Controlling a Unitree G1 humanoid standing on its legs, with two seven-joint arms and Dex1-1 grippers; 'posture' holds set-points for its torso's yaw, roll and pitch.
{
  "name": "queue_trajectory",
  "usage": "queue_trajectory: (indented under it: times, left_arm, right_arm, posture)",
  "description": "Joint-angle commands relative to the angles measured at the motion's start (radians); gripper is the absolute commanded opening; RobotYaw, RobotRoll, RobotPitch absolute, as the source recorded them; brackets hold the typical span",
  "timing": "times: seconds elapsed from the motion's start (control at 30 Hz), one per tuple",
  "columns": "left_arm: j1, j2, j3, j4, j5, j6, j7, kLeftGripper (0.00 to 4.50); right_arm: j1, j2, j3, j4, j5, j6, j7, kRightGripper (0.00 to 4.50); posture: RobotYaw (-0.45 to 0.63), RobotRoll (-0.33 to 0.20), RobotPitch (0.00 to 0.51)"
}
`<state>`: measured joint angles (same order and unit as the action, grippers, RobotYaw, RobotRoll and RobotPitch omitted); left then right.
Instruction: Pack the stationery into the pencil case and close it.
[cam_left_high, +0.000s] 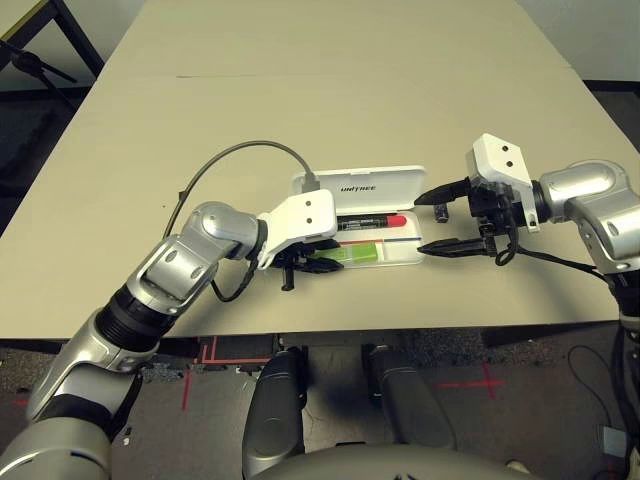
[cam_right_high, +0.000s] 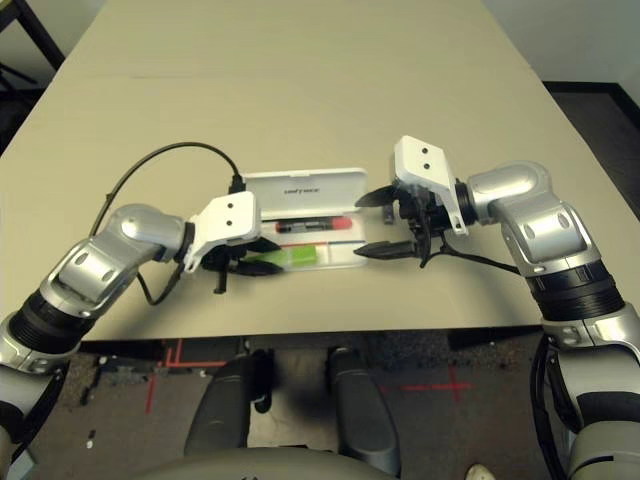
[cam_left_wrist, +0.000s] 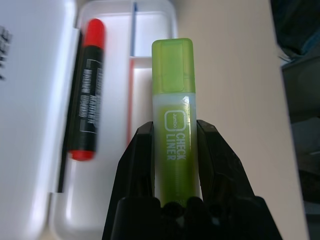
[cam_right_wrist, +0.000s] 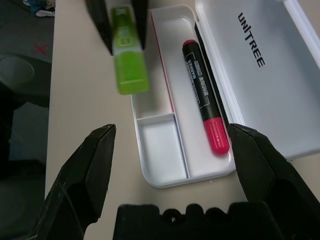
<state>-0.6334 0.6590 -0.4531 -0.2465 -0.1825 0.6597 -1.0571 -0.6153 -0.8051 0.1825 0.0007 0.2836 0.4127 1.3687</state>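
One pencil case (cam_left_high: 360, 186), white, lid open. One red-and-black marker (cam_left_high: 370, 222) lying in its tray. One light-green highlighter (cam_left_wrist: 173, 135), clamped between the two fingers of the left tool (cam_left_high: 305, 266). One small dark block (cam_left_high: 441, 212) on the tabletop (cam_left_high: 330, 90) near the right tool (cam_left_high: 428, 222). That makes three stationery items, one case. Two robot tools, two black fingers each; right one spread wide with nothing between its fingers. One tabletop.
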Motion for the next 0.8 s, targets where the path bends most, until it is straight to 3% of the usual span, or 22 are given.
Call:
queue_trajectory:
  times: [0.03,0.6,0.8]
  left_arm:
    - [-0.012,-0.019,-0.023,0.021,0.025,-0.017,-0.003,1.09]
    - [-0.001,-0.045,-0.021,0.013,0.038,-0.01,-0.016,1.09]
    - [0.008,-0.036,0.023,-0.013,0.02,-0.006,-0.011,3.33]
  right_arm:
    - [0.017,-0.003,-0.007,-0.028,0.004,0.0,-0.01,4.5]
    - [0.029,0.009,0.007,-0.023,-0.004,-0.026,-0.024,4.5]
    - [0.026,0.011,0.007,-0.009,-0.013,-0.038,-0.023,4.5]
  posture:
    - [-0.04,0.0,0.221]
    - [-0.04,0.0,0.22]
    - [-0.04,0.0,0.216]
